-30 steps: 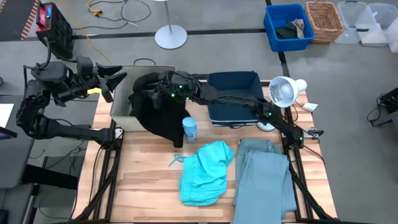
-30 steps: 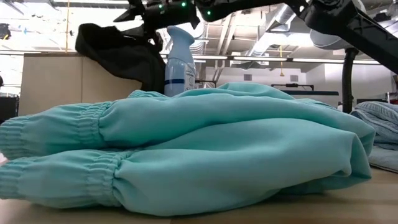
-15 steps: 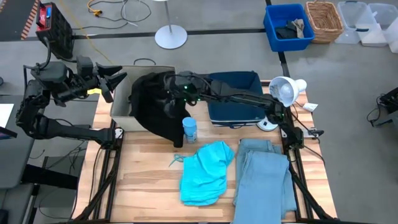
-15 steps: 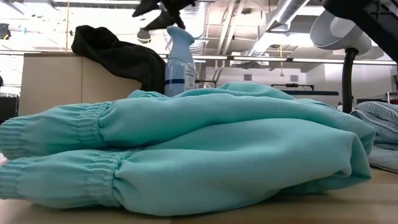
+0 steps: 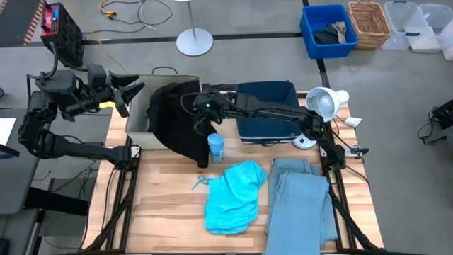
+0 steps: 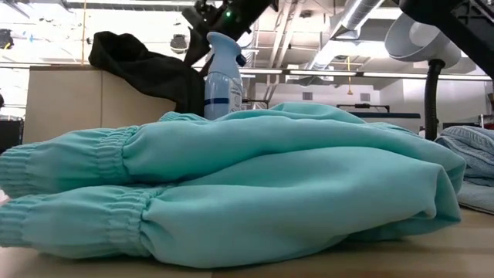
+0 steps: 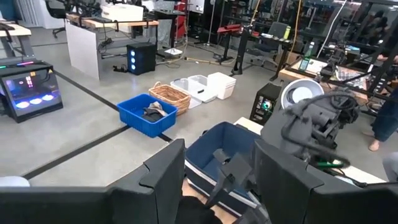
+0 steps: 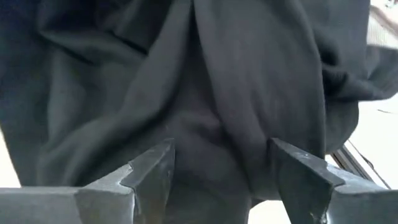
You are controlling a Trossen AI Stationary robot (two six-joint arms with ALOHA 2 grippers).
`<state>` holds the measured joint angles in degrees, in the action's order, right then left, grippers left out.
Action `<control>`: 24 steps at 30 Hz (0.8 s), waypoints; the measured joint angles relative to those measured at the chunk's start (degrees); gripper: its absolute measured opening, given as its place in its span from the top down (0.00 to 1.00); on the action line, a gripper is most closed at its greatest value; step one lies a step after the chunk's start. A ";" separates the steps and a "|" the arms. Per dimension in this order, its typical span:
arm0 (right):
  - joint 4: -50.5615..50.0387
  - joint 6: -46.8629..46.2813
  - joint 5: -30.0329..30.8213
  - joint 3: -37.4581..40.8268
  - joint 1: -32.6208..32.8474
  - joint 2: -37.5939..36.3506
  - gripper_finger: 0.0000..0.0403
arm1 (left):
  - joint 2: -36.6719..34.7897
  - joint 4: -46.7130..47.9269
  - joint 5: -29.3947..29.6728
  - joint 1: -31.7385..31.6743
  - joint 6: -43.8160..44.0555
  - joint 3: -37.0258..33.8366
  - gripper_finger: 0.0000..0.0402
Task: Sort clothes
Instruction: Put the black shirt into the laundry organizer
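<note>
The right arm reaches from its base at the table's right edge, leftward across the far half of the table, stretched low and nearly straight. Its right gripper (image 5: 192, 112) hangs over the black garment (image 5: 173, 122), fingers spread and released, with nothing between them; in the right wrist view the two fingers (image 8: 152, 171) frame dark folds of cloth just ahead. Whether the fingertips touch the fabric is hard to say, since from above the dark gripper merges with the dark cloth.

The left arm waits folded off the table's far left corner, its left gripper (image 5: 129, 88) pointing right toward the beige fabric box (image 5: 139, 117), fingers parted and empty.

The black garment is draped over the box's right rim and spills onto the table on the near side, ending just beside the spray bottle (image 5: 216, 146). It may be more than one dark piece; the folds do not let me separate them. From table height it shows above the box wall and hanging down over its right end.

The turquoise garment (image 5: 233, 195) lies crumpled on the near middle of the table, filling most of the low view (image 6: 231, 185). The pale grey-blue trousers (image 5: 301, 202) lie just to its right, running off the near edge of the picture. The navy fabric bin (image 5: 265, 110) sits at the far side, partly covered by the right arm, just left of the lamp (image 5: 322, 105).
</note>
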<state>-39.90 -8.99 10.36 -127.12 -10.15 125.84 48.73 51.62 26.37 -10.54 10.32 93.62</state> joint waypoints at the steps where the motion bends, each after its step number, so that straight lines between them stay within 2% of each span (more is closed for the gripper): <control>1: 0.61 -0.34 0.59 0.88 0.04 -0.02 0.32 | 0.00 0.00 0.02 -0.01 -0.01 0.00 0.55; 4: 1.63 -0.64 1.03 2.15 0.24 0.09 0.38 | 0.00 -0.02 0.00 -0.01 -0.01 0.00 0.55; 6: 1.83 -0.61 1.13 2.15 0.50 0.02 0.46 | 0.00 -0.02 0.02 0.01 -0.01 0.00 0.55; 14: 2.78 -0.17 1.43 1.61 1.80 0.01 0.95 | 0.00 -0.04 0.00 -0.01 -0.01 0.00 0.55; 24: 5.58 2.80 1.97 -5.57 2.83 0.09 0.98 | 0.00 -0.07 0.00 -0.01 0.17 0.00 0.55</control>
<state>-34.32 -6.19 12.34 -132.69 -7.33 125.93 48.73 51.54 26.37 -10.55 10.48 93.62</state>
